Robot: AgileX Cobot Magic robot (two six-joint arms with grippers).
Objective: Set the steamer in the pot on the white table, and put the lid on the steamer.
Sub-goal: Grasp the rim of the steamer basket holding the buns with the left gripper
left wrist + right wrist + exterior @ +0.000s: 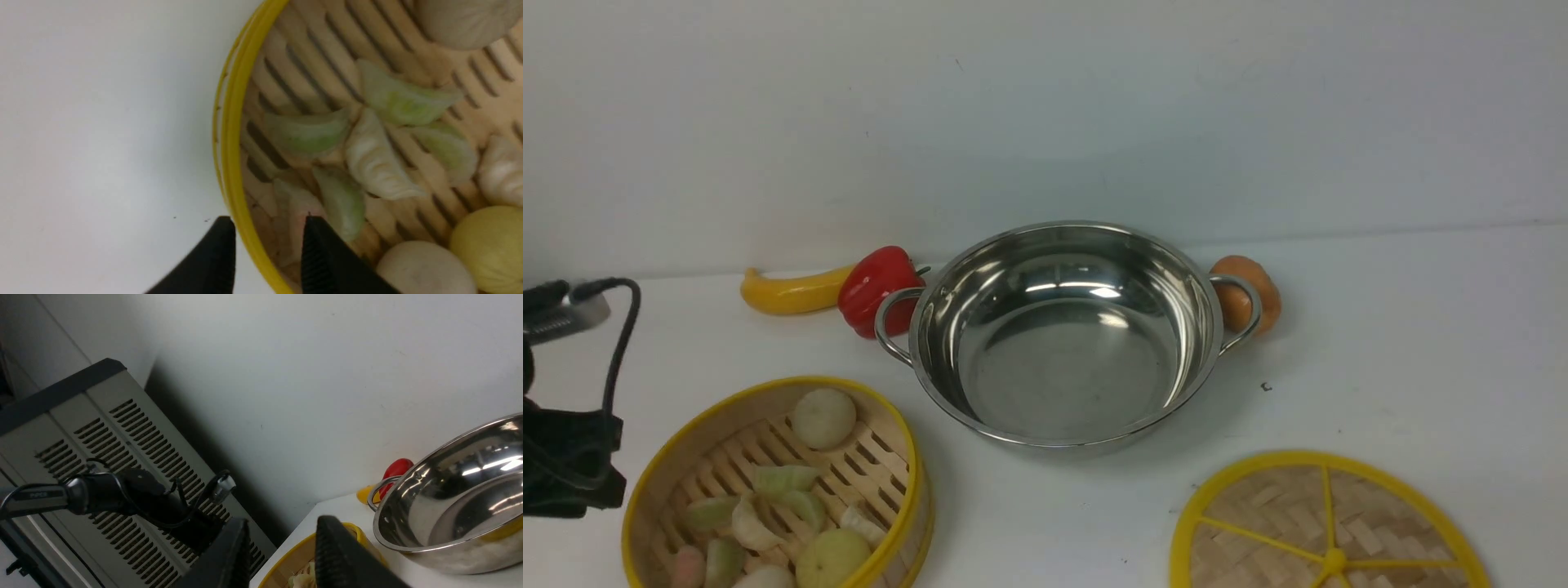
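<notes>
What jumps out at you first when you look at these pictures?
Probably the big shiny steel pot, in the middle of the white table. Next, the yellow-rimmed steamer of toy dumplings, nearer and to the left, and the bright red pepper beside the pot's left handle.

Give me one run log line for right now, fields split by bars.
left hand: open, by steamer rim | right hand: open, empty | pot: empty | lid: off steamer, on table

looks black at the bulky joint housings (pixel 143 488), silvery grey along a rounded link (pixel 39 499) lettered "piper", with looping black cable (pixel 623 351) and a small silvery box (pixel 568 318).
</notes>
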